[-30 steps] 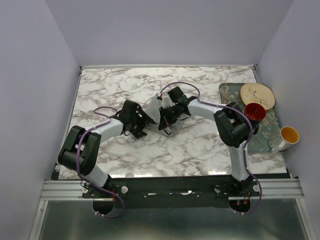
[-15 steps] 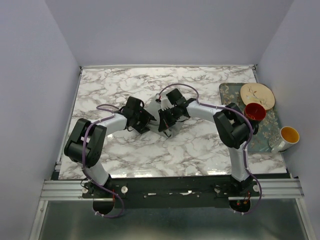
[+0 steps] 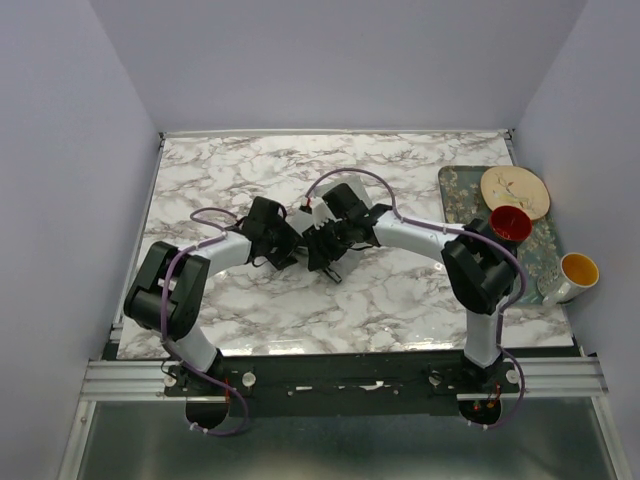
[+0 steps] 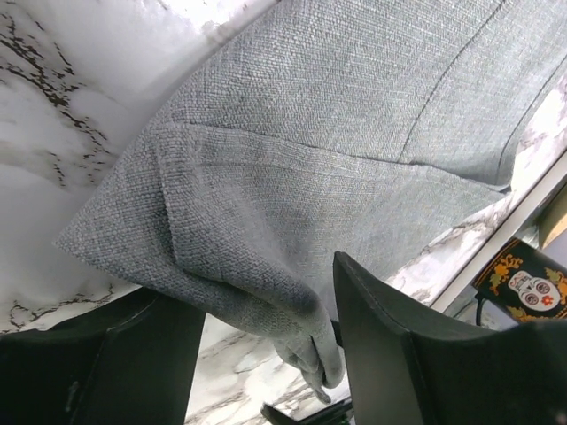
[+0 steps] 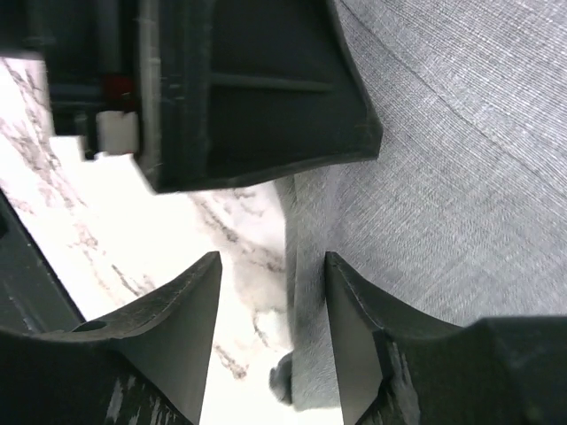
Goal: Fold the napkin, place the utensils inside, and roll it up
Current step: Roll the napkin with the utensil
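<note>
The grey-green napkin (image 4: pixel 337 133) lies folded on the marble table, one end bunched into a loose roll. In the left wrist view that bunched end sits between my left gripper's (image 4: pixel 266 301) fingers, with marble showing in the gap, so the left gripper is still part open. My right gripper (image 5: pixel 270 266) stands open; the napkin's (image 5: pixel 461 159) folded edge runs beside its right finger, with bare marble in the gap. From above, the left gripper (image 3: pixel 285 245) and right gripper (image 3: pixel 318 250) meet at the table's middle and cover the napkin. The utensils are out of view.
A floral tray (image 3: pixel 452 186) at the right edge carries a cream plate (image 3: pixel 514 190) and a red cup (image 3: pixel 508 222). A white mug with a yellow inside (image 3: pixel 577 272) stands at the tray's near corner. The left gripper's body (image 5: pixel 248 88) hangs close over the right fingers.
My right gripper has opened and let go of the napkin. The left arm hardly moved, and its jaws narrowed around the bunched cloth.
</note>
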Tool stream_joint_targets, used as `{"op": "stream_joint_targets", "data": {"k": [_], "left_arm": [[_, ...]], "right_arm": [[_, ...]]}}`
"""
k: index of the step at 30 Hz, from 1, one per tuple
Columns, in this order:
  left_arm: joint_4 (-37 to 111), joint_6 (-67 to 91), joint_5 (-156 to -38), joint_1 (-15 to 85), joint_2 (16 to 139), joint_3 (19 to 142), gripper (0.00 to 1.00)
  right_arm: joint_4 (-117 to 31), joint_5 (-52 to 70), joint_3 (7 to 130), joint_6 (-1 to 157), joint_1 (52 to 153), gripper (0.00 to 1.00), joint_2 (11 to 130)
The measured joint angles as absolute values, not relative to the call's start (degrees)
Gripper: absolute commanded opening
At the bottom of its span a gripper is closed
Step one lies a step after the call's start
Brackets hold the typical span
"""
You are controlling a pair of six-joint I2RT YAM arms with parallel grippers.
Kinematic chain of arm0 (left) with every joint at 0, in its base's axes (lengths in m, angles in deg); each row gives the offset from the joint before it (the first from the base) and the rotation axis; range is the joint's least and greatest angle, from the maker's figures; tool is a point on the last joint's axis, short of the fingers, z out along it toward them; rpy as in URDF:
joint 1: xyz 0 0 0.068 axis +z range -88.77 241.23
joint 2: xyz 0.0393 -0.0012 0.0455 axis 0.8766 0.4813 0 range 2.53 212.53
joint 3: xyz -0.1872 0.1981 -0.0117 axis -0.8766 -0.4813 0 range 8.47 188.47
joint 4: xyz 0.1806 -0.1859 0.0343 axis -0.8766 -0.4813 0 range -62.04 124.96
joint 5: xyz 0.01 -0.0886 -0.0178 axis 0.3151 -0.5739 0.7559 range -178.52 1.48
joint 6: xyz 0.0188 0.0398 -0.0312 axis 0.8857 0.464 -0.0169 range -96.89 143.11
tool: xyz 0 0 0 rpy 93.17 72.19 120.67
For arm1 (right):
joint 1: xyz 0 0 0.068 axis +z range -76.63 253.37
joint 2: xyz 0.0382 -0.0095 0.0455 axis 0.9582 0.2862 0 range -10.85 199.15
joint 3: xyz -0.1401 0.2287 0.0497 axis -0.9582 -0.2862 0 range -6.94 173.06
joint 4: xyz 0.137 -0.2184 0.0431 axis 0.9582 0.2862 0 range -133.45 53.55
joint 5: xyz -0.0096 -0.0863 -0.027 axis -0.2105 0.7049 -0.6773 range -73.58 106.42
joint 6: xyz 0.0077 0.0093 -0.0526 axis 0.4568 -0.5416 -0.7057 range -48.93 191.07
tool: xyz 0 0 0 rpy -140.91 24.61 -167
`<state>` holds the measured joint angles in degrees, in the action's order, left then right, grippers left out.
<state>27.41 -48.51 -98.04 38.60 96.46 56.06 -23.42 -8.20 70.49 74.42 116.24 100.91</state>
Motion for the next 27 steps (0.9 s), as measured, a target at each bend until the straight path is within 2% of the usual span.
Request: {"op": "stream_joint_targets", "data": {"k": [3,6,10,15,17,19,27], "left_arm": [[27.2,-45.9,-97.9,38.6,95.7,55.8,0.71],[27.2,-44.0,-97.7,38.7,94.8,55.1,0.67],[28.2,-42.9,-98.0,39.2,94.3,53.9,0.56],[28.5,-42.3,-98.3,39.5,94.6,53.5,0.49],[28.7,-42.2,-98.3,39.5,94.6,53.3,0.43],[28.8,-42.0,-98.3,39.8,94.6,53.2,0.39],[30.2,-41.8,-98.3,39.9,94.6,52.2,0.3]], "right_arm": [[-23.3,-7.3,69.5,74.4,116.5,0.6,98.6],[-23.2,-6.1,68.5,74.4,116.5,0.61,96.8],[-23.3,-2.7,67.5,74.2,116.9,0.59,96.3],[-23.3,7.3,66.1,73.0,121.7,0.55,96.3],[-23.6,11.1,66.0,72.6,123.6,0.55,96.3],[-24.1,14.8,65.7,72.4,125.3,0.55,96.3],[-25.0,25.7,65.4,69.7,128.7,0.6,96.5]]}}
